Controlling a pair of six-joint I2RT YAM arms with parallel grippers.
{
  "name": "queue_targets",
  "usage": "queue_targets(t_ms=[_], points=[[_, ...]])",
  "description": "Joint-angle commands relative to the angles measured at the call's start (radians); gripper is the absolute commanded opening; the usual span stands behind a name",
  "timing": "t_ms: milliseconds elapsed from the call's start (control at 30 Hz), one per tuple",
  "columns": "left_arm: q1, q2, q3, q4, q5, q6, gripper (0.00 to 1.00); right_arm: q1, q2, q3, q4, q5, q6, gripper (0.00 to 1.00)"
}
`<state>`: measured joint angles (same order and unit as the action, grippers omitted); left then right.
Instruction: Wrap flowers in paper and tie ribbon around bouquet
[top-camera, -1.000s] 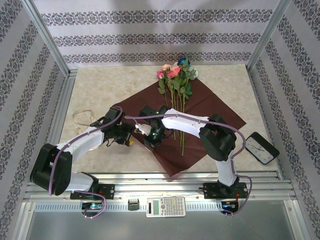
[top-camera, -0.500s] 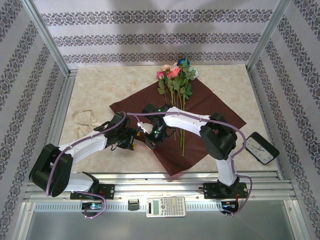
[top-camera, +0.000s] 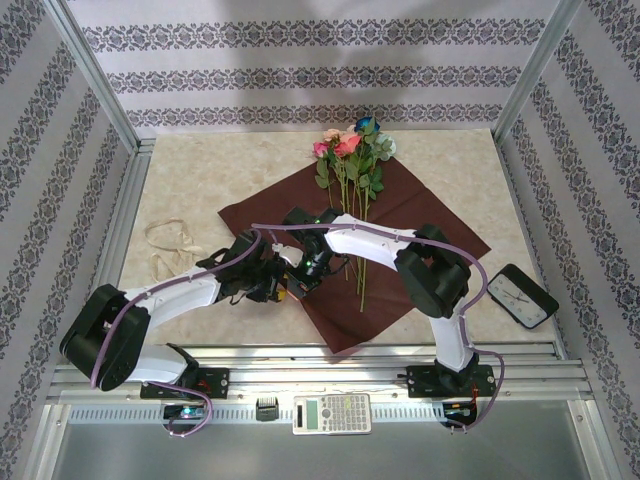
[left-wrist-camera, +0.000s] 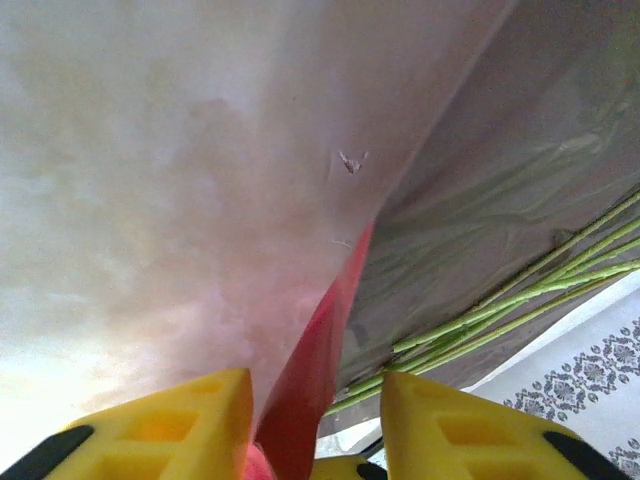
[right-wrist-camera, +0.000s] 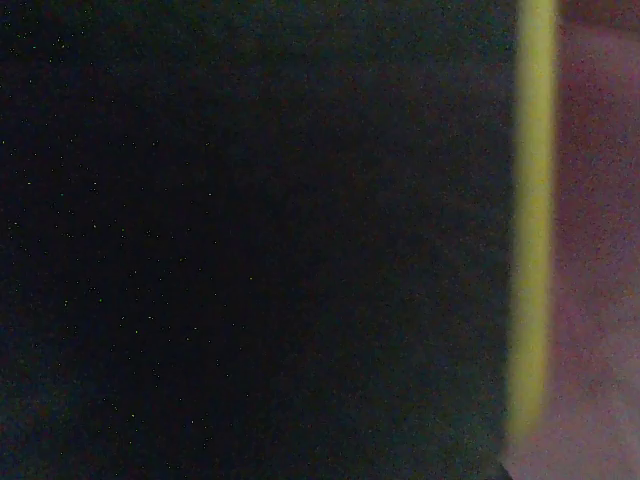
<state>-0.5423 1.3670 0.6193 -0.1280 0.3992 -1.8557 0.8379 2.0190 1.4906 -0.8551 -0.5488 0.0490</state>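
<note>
Paper (top-camera: 420, 225) – lg thin sheet, dull maroon-brown face up, crimson beneath. Lies flat as a diamond on pale marble-look table (top-camera: 200, 180). Landmark for all below.
1. Ribbon (top-camera: 168, 245) – limp cream-beige strand in loose loops on table, well off paper's L corner, untouched.
2. L gripper (top-camera: 281, 287) – black w/ yellow fingers (left-wrist-camera: 170, 425), at paper's near-L edge. Fingers apart. That edge stands up between them, crimson side showing, against one finger; not pinched yet by the look of it.
3. R gripper (top-camera: 311, 272) – low on paper just inside same edge, beside L gripper. Wrist view dark/blurred: can't tell how its fingers stand or whether they hold anything.
4. Flowers (top-camera: 352, 150) – pink, peach, blue artificial blooms on thin green stems. Heads over paper's far corner, long axis far-to-near down paper's middle, just R of both grippers.
5. Clock (top-camera: 518, 296) – small, black-framed, off paper's near-R edge.
Next, prob.: L arm nearer the edge; close on it, fold rightward across stems.
</note>
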Motion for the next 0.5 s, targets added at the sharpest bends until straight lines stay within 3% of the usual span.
queue_targets(t_ms=[0, 100, 133, 233, 333, 467], points=[[-0.012, 0.016, -0.010, 0.038, 0.006, -0.054, 0.31, 0.003, -0.005, -0.002, 0.013, -0.022, -0.002, 0.00], [-0.012, 0.041, -0.021, 0.075, 0.008, -0.058, 0.10, -0.003, -0.020, -0.010, 0.022, -0.005, 0.002, 0.01], [-0.011, 0.051, -0.025, 0.093, 0.010, -0.066, 0.02, -0.005, -0.028, -0.016, 0.024, 0.002, 0.002, 0.07], [-0.010, 0.070, -0.028, 0.113, 0.000, -0.085, 0.00, -0.018, -0.060, -0.040, 0.041, 0.011, 0.008, 0.32], [-0.008, 0.076, -0.028, 0.113, -0.018, -0.113, 0.00, -0.033, -0.123, -0.080, 0.071, 0.025, 0.012, 0.50], [-0.002, 0.078, -0.040, 0.135, -0.037, -0.160, 0.00, -0.051, -0.228, -0.155, 0.108, 0.053, 0.023, 0.62]])
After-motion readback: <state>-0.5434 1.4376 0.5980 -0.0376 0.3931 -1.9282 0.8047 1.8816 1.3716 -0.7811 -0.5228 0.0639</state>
